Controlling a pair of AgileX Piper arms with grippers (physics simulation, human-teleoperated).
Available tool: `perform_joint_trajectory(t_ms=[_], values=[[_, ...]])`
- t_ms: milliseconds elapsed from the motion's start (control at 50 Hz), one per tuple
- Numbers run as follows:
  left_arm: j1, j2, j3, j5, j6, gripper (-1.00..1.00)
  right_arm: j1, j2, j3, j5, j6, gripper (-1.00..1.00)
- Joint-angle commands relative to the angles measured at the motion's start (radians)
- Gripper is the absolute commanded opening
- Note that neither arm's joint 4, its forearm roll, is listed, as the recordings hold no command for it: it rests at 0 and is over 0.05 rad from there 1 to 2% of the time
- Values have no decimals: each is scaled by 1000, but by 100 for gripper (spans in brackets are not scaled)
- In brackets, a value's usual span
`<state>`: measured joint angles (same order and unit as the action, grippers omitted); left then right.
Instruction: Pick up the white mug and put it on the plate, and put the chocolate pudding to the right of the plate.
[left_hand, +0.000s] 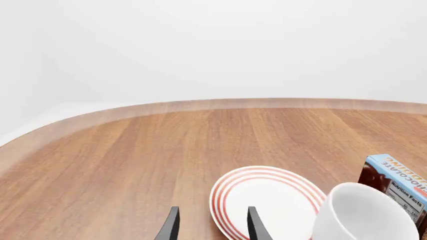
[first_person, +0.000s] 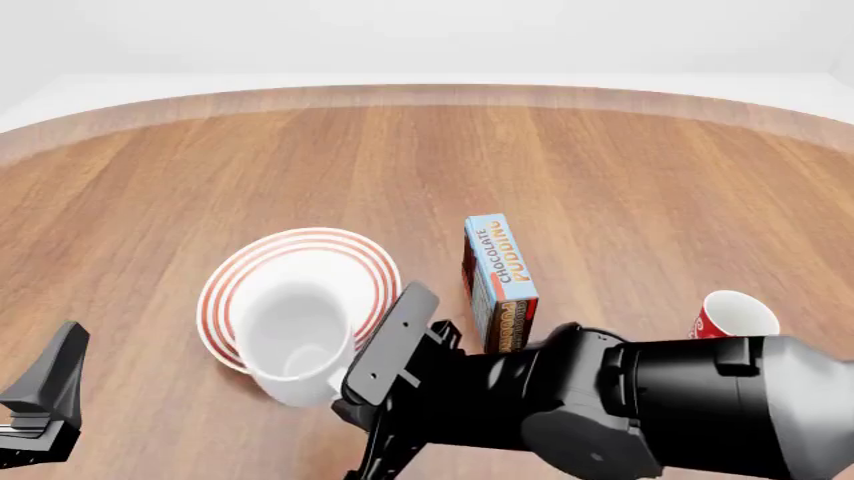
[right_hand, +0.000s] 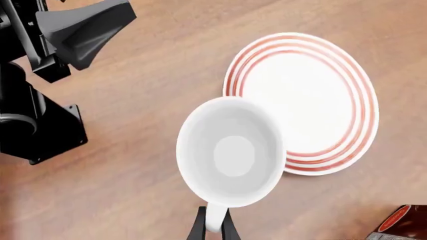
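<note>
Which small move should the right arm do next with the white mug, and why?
Probably carry the white mug a little further over the plate before lowering. The right gripper is shut on its handle, but the mug overlaps only the plate's near rim, not its centre.

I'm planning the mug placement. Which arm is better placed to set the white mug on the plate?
The right. Its claw is shut on the white mug's handle, holding the mug over the plate's near rim. The left claw is open, empty, off to the side.
</note>
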<state>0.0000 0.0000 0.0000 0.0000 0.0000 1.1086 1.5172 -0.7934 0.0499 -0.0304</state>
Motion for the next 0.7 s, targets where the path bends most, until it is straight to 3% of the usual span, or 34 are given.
perform_joint_trajectory(t_ms=[20,700], values=[[0,0,0,0,0,100,-24,-17,-9,-4,0,-100],[0,0,0,0,0,100,-60,-4,-130,50,27,-100]])
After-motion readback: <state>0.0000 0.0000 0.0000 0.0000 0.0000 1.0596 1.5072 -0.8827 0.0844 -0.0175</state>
